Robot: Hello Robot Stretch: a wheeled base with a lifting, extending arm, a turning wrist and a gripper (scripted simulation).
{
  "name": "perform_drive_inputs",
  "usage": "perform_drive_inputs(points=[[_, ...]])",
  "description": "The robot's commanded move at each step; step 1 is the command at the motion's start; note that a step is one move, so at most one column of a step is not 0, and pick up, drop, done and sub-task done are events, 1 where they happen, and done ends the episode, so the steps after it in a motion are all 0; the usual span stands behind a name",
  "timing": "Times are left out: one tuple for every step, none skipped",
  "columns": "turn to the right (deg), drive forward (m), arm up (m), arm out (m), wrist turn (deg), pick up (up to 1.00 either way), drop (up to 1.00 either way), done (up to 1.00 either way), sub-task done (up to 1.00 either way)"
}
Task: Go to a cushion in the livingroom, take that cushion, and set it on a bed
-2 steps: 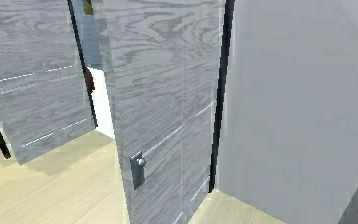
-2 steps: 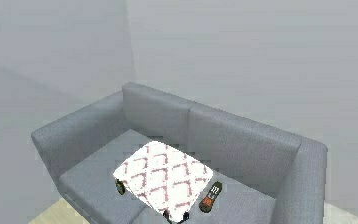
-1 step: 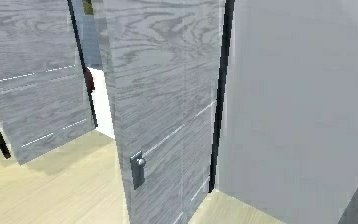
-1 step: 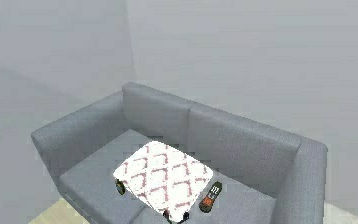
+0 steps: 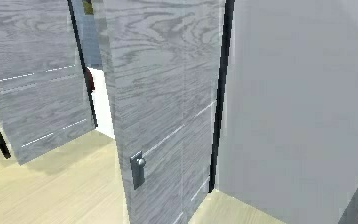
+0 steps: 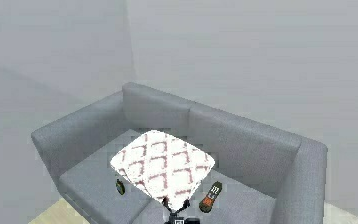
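Note:
A square white cushion with a pinkish diamond pattern sits over the seat of a grey sofa in the arm side view. At that view's bottom edge, just below the cushion, are the arm's small white squares and the gripper's dark body. The far end of the gripper is lost against the cushion, so I cannot tell whether it holds anything. A small dark blob lies at the cushion's lower left corner.
A dark remote lies on the sofa seat right of the cushion. In the forward view a grey wood door with a metal handle stands close ahead. Another grey door is at the left and a white wall at the right. The floor is pale wood.

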Motion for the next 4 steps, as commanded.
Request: perform_drive_inputs(points=[[0.0, 0.0, 0.5, 0.0, 0.0, 0.0, 0.0, 0.0, 0.0], [0.0, 0.0, 0.02, 0.0, 0.0, 0.0, 0.0, 0.0, 0.0], [0.0, 0.0, 0.0, 0.0, -45.0, 0.0, 0.0, 0.0, 0.0], [0.0, 0.0, 0.0, 0.0, -45.0, 0.0, 0.0, 0.0, 0.0]])
